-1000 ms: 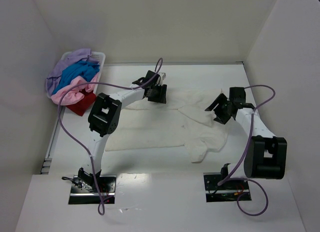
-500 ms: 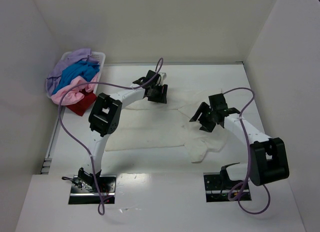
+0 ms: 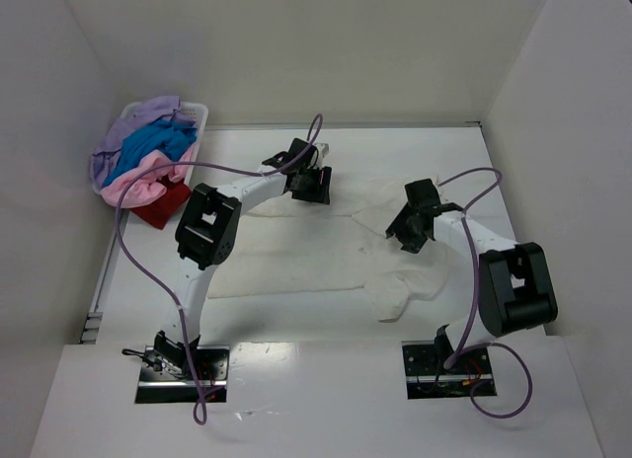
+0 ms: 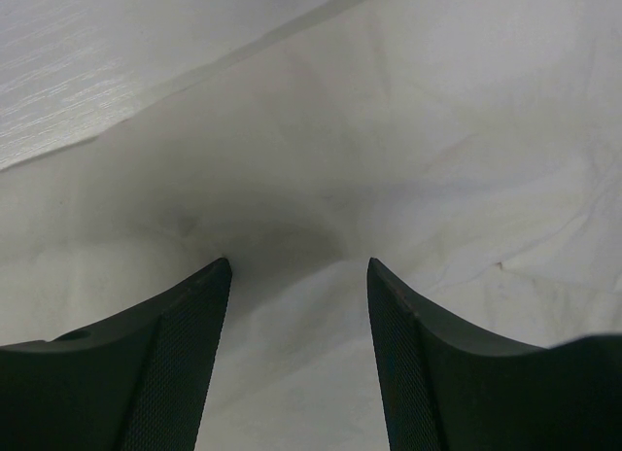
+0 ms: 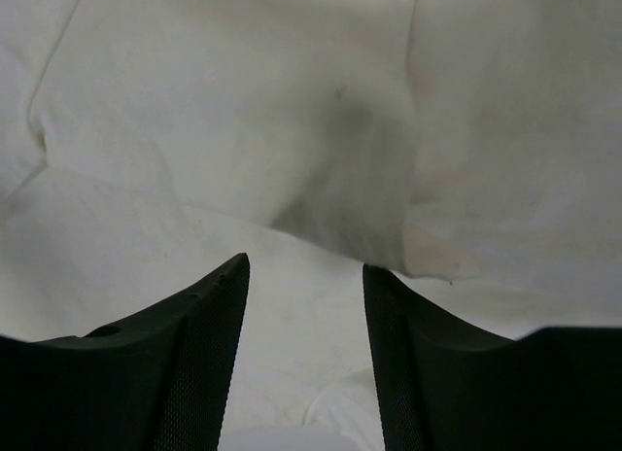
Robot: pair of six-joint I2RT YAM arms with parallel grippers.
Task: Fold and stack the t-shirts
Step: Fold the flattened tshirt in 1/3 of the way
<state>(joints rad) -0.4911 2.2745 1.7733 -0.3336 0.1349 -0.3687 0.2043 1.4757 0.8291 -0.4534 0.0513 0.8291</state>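
A cream-white t-shirt (image 3: 316, 251) lies spread on the table, its right side bunched and partly folded over. My left gripper (image 3: 318, 189) is open, down on the shirt's far edge; in the left wrist view cloth (image 4: 408, 159) fills the gap between the open fingers (image 4: 185, 354). My right gripper (image 3: 403, 231) is open over the shirt's right part; the right wrist view shows a raised fold (image 5: 360, 179) just ahead of the open fingers (image 5: 209, 344). Lilac (image 3: 148, 115), bright blue (image 3: 158, 142), pale pink (image 3: 143, 185) and red (image 3: 163, 203) shirts are piled at the far left.
A white plastic basket (image 3: 195, 110) holds the coloured pile at the far left corner, the red shirt spilling onto the table. White walls stand close on the left, back and right. Purple cables loop over both arms.
My right gripper has swung left from the shirt's right edge to over its right part, then drawn slightly back right. The left gripper has stayed in place.
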